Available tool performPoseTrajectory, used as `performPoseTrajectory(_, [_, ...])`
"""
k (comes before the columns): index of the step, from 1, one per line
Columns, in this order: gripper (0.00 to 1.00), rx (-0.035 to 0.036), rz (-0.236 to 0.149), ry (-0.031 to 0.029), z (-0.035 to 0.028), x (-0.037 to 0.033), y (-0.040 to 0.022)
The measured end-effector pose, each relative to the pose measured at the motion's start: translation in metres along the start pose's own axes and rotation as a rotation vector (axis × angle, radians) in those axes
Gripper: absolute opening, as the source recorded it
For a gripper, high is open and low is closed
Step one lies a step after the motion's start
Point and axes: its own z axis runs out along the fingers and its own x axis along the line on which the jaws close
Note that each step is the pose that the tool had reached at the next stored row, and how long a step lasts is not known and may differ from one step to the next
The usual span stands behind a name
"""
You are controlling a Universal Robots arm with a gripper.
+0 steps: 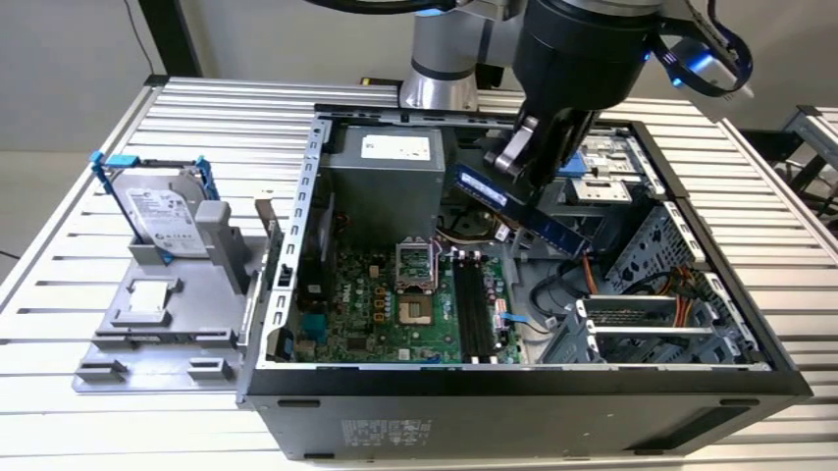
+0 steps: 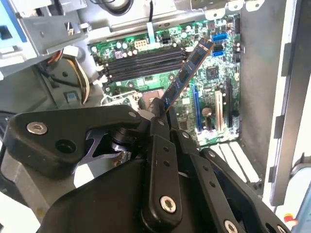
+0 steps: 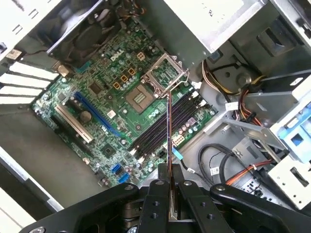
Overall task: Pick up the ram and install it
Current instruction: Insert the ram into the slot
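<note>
Slatted metal tabling is carrying an open computer case, with a hard drive standing in a grey fixture toward the exterior view's left. Above the case, the gripper is clamping the ram, its fingers closed on the thin board. The ram is hanging tilted in the air over the motherboard, clear of the long black slots. In the first wrist view it is showing edge-on, seemingly lying across those slots rather than along them, though its height above them is hard to judge.
</note>
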Motion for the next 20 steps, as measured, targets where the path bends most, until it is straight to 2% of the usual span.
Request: performPoseTrajectory(20, [0.0,0.0069,0.339,-0.0035,0.0,0.0,0.0])
